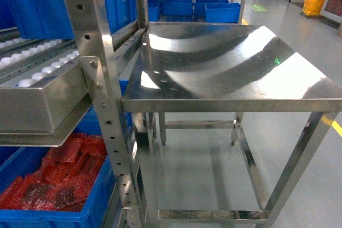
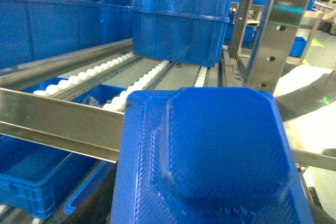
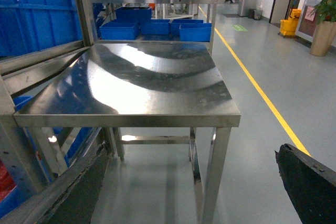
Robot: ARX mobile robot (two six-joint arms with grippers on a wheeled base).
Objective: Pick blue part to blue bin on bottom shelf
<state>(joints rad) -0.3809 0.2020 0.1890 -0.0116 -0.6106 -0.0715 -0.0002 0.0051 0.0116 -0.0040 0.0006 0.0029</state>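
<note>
- The steel table (image 1: 224, 62) stands just beside the rack, its top bare and shiny; my right wrist view looks across it from the front edge.
- The shelf above the bottom one (image 2: 58, 121), with white roller rails (image 2: 142, 80) and a folded steel front edge, runs between perforated posts (image 1: 101, 94); a tall blue crate (image 2: 181, 17) sits on the rollers toward the back.
- Under the shelf's front edge lies a blue bin (image 2: 31, 174), open; in my head view another blue bin (image 1: 80, 214) holds red padded pieces (image 1: 59, 177).
- The blue part (image 2: 210, 156), a thick block with rounded corners, fills the lower half of my left wrist view, in front of the shelf's front edge.
- My left gripper's jaws are closed on the part.
- Of my right gripper, only dark finger edges (image 3: 310, 182) show at the frame's bottom corners, spread wide with nothing between them.
</note>
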